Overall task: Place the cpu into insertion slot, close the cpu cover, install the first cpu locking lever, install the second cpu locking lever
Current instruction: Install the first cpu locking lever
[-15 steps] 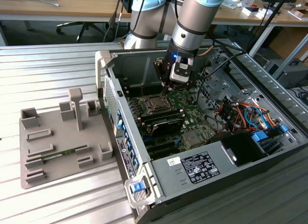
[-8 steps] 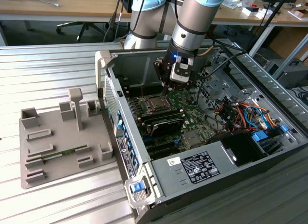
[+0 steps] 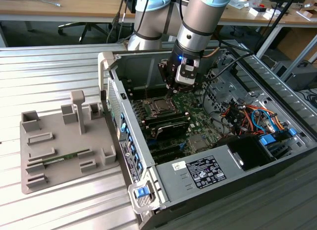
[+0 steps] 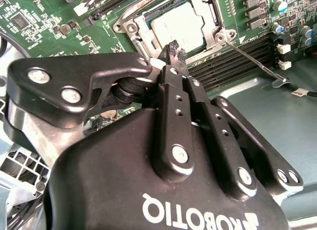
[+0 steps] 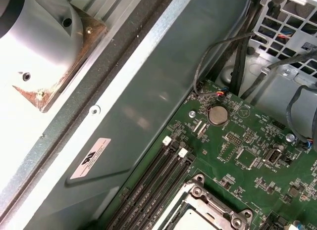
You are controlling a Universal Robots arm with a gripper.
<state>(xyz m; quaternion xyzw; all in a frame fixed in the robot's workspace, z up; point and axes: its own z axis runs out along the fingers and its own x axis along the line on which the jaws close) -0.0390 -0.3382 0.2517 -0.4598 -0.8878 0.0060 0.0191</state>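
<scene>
The cpu [image 4: 177, 27] is a small flat square with a pale, silvery-grey metal top. It lies level in the insertion slot [image 4: 147, 16], whose dark edge shows as a thin line along the chip's side. The cover [image 4: 207, 5], a thin silvery frame with a square cut-out, sits down around the chip, with screw heads at its corners. In the exterior view the cpu [image 3: 159, 105] sits on the green motherboard [image 3: 200, 118] towards the far side of the open case [image 3: 138, 67], near the middle of the scene. The gripper [image 4: 174, 48] hangs directly above the far edge of the cover with its two black fingers [image 4: 168, 91] drawn together until the tips meet. In the exterior view the gripper [image 3: 170, 93] points straight down at the socket. There is one cpu, one slot and one cover. One thin metal lever [image 4: 250, 61] runs from the cover's corner out across the memory slots [image 4: 228, 67]. In the first wrist view there are what look like four of these long black slots [image 5: 153, 188] lying side by side, next to the cover [image 5: 198, 190], with one round coin cell [image 5: 217, 115] further along the board. At the exterior view's left one grey tray [image 3: 29, 165] rests on the ribbed metal table [image 3: 49, 67], right beside the case.
</scene>
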